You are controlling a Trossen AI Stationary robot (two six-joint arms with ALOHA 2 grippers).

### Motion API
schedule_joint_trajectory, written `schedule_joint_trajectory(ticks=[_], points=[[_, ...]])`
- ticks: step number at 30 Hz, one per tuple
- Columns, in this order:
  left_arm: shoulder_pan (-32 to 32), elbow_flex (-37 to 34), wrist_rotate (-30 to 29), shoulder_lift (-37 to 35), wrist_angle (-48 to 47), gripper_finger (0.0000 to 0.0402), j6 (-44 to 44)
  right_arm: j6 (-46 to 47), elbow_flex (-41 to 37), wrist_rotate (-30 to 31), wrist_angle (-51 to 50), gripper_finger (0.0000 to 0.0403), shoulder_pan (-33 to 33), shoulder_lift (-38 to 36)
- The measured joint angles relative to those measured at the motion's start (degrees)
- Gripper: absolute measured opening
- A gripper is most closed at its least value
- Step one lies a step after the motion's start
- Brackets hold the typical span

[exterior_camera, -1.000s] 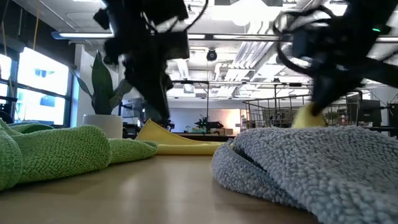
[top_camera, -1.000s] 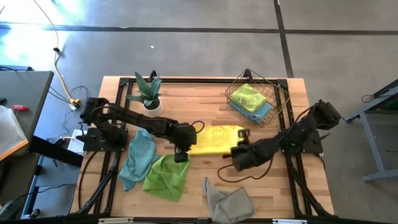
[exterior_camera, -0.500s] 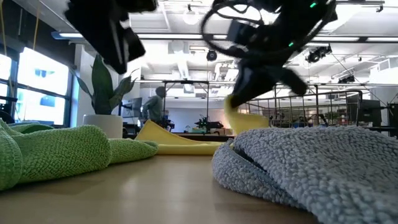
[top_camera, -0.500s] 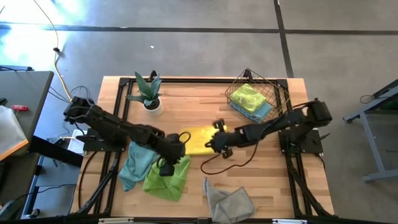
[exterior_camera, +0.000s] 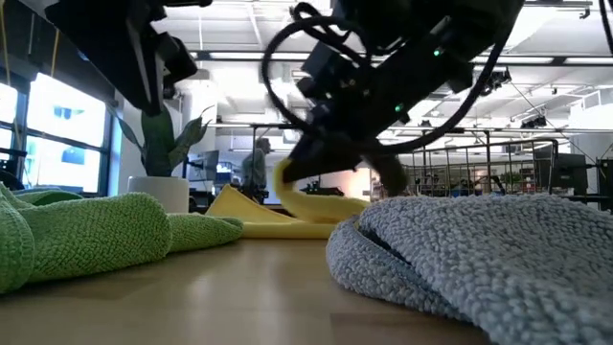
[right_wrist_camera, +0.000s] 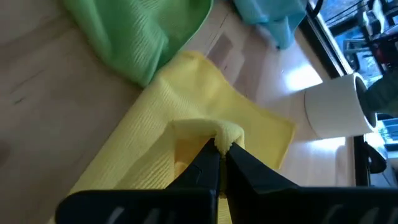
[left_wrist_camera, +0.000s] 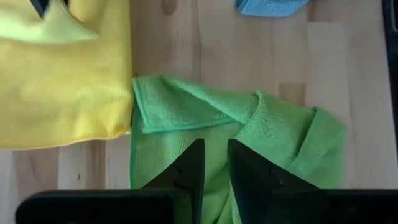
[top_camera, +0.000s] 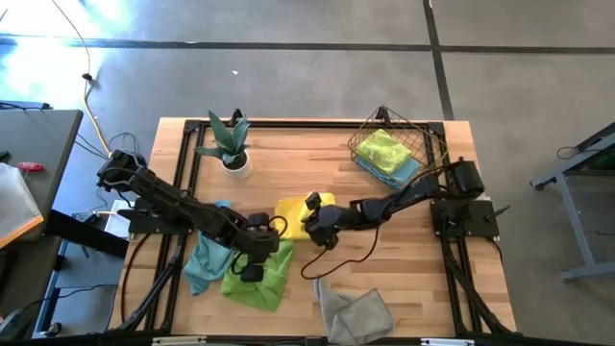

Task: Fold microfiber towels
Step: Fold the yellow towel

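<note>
Leftward since a second ago, my right tool (top_camera: 314,213) drags the yellow towel's (top_camera: 291,211) pinched edge, folding it mid-table. Soft, limp; grip corners. Left tool (top_camera: 252,270), nearly closed and empty, hovers over the green towel (top_camera: 271,281).

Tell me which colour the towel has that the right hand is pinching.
Bright yellow: the right hand pinches the yellow towel, clearest in the right wrist view.
</note>
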Motion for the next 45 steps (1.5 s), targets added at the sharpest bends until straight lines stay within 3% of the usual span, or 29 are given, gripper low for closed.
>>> schedule_joint_trajectory(ticks=[12, 17, 23, 34, 39, 45], points=[[-0.20, 0.00, -0.89, -0.02, -0.65, 0.0062, -0.48, 0.03, 11.03, 1.50, 0.48, 0.0000, -1.04, 6.56], [-0.20, 0.00, -0.86, -0.02, -1.85, 0.0062, -0.63, -2.64, 12.83, 1.15, 0.37, 0.0000, -1.03, 6.42], [-0.43, 0.00, -0.68, -0.02, -4.69, 0.0062, -2.40, -2.82, 13.74, -5.48, 4.09, 0.0000, -1.90, 7.73], [-2.23, -0.02, -2.31, -1.69, -5.77, 0.0062, -3.77, -2.41, 13.74, -5.20, 10.80, 0.0000, -5.28, 12.60], [-2.23, -0.02, -3.55, -2.64, -5.91, 0.0062, -4.72, -2.91, 13.74, 2.92, 11.54, 0.0000, -4.69, 12.83], [-2.23, -0.02, -3.86, -2.71, -6.01, 0.0062, -4.17, -14.31, 13.74, 22.70, 13.12, 0.0000, -0.61, 12.81]])
